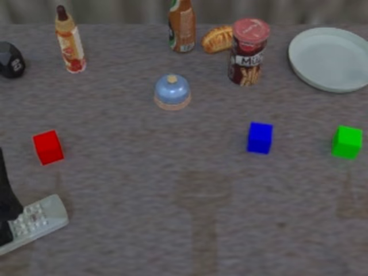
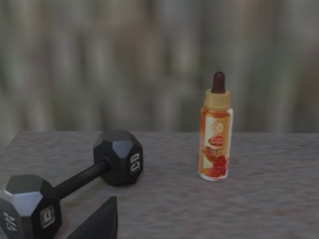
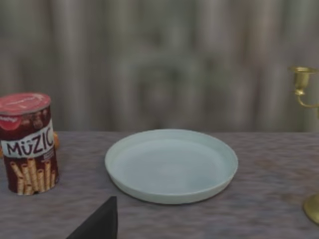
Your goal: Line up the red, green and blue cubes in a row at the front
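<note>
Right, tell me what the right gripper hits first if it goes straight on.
Most likely the plate: it lies dead ahead of the right gripper in its wrist view, nothing between. Depth is unclear.

Left arm (image 1: 7,201): matte black, smooth housing, only a dark sliver visible at frame edge. Each wrist view shows one black, wedge-shaped end effector finger (image 2: 97,224); no markings or cables discernible.

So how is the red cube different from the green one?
The red cube is bright red and sits near the table's left edge, by the remote; the green cube is bright green, near the right edge, below the plate. Both are plain, equal-sized and resting flat, untouched.
</note>
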You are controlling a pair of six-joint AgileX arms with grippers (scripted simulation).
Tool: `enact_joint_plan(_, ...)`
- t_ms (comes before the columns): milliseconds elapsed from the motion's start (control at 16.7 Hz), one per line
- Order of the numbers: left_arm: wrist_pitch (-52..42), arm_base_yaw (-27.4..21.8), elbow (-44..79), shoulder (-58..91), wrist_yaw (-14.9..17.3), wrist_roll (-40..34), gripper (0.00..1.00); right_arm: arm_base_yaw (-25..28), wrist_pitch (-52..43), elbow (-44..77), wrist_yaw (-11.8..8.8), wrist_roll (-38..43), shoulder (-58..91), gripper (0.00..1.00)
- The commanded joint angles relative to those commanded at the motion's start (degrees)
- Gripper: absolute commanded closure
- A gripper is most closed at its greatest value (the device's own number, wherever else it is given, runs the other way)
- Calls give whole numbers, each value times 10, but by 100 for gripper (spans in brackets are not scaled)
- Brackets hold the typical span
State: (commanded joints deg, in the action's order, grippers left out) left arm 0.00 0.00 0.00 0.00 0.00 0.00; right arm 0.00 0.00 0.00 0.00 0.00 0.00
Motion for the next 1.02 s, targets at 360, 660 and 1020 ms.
enact_joint_plan(360,-39,-4,59,59,2,41,0,0,0,0,0,0,0,0)
enact_joint_plan(660,-159,-11,237,270,1,162,0,0,0,0,0,0,0,0)
enact_joint_plan(1020,-352,-21,502,652,0,349,0,0,0,0,0,0,0,0)
